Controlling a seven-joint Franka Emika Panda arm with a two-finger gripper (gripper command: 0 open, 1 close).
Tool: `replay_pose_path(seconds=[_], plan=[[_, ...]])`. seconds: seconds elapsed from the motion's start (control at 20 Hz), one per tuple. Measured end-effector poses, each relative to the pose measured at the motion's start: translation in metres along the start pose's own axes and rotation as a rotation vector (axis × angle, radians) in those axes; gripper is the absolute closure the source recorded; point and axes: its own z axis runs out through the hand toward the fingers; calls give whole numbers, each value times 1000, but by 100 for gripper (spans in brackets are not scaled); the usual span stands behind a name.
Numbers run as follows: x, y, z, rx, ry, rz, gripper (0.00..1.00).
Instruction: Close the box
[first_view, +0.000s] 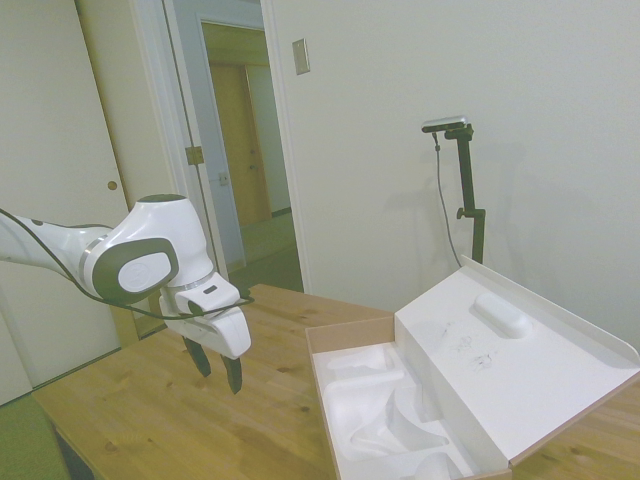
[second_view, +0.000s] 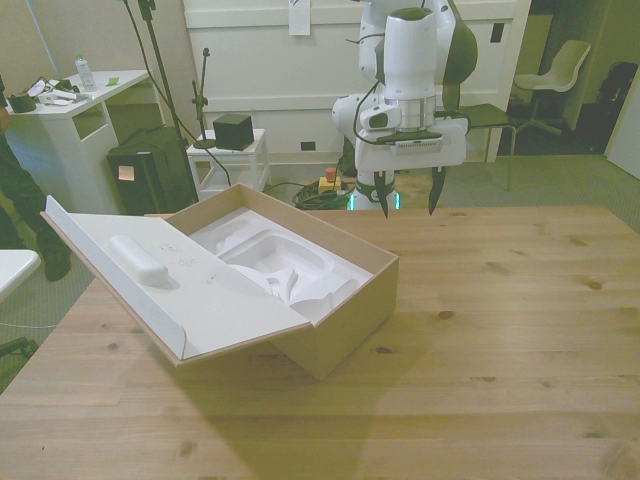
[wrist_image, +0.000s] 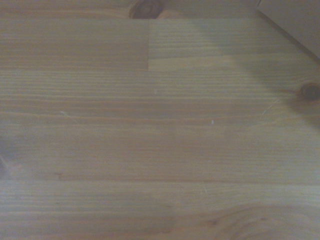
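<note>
cardboard box (second_view: 345, 305) lies open on the wooden table (second_view: 520, 330), at about 9 o'clock of table centre in the front view. its outer walls are brown and its interior is white. a moulded white insert (second_view: 285, 265) with curved recesses fills the base. the hinged white lid (second_view: 165, 275) is folded back past vertical, tilted outward toward 9 o'clock in the front view and toward 3 o'clock in the side view. an oblong bump (second_view: 140, 260) stands proud of the lid's inner face.

the gripper (second_view: 408, 200) hangs above bare table at about 1 o'clock from the box in the front view, well apart from it and touching nothing. its 2 dark fingers (second_view: 385, 198) point down with a wide gap between them and hold nothing. in the side view the gripper (first_view: 218, 372) sits at 9 o'clock of the box.

the wrist view shows wood grain with knots, and a pale corner, too blurred to identify.
</note>
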Motion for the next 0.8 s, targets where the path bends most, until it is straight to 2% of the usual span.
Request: replay_pose_path(seconds=[0.2,0.35,0.55,0.8], plan=[[5,5,-2,9,2,31,0],[23,30,-16,58,27,86,0],[44,56,-65,151,100,144,0],[104,87,-154,281,224,264,0]])
